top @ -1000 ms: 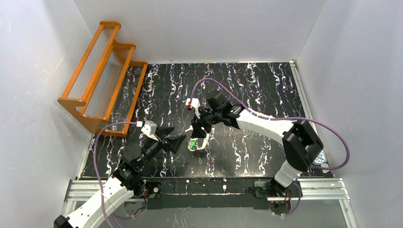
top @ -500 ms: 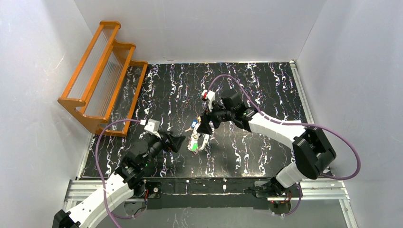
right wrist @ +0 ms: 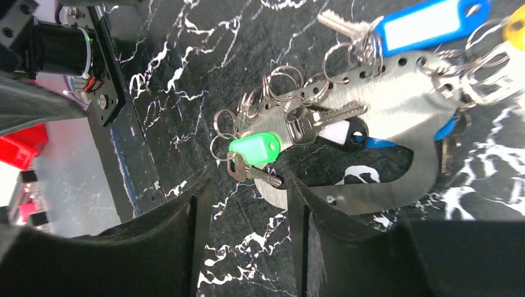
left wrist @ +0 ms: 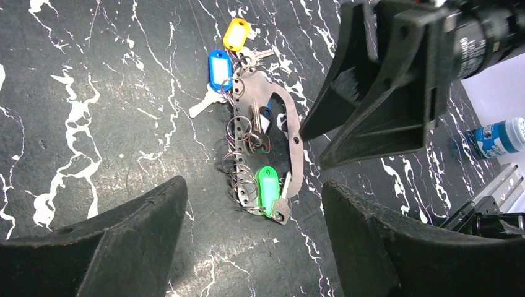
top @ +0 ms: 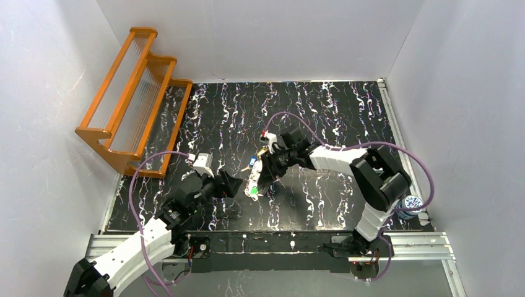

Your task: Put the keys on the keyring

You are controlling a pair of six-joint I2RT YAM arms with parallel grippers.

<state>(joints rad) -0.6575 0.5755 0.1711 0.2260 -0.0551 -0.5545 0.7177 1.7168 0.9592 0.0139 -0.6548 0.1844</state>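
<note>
Black, white-veined tabletop point(top: 334, 111) boxed in by white walls, an orange rack point(top: 133, 99) at its far left. The left hand point(top: 230, 184) hovers with fingers spread wide and nothing between them, facing the keyring point(left wrist: 296, 148) from the left. The right hand point(left wrist: 312, 148) stands just beside the keyring's right edge, its fingers parted by a moderate gap and clamping nothing visible. Whether the tips touch the metal cannot be told.

Only the overhead camera takes in the rack, both arms and a blue-labelled bottle point(top: 410, 205) by the right arm's base. The left wrist camera shows the right hand's fingers against the keyring bar and all three coloured tags together. The right wrist camera gives the close detail: the green key point(right wrist: 255, 147) with its blade lying in line with the gap between the fingers, a black-headed key point(right wrist: 347, 133) inside the loop, and split rings point(right wrist: 266, 99) threaded through holes in the flat plate.

From above, the keyring lies flat at mid-tabletop with its long axis running far to near. The yellow key point(left wrist: 236, 34) and blue key point(left wrist: 218, 69) sit at the far end, the green one at the near end.
</note>
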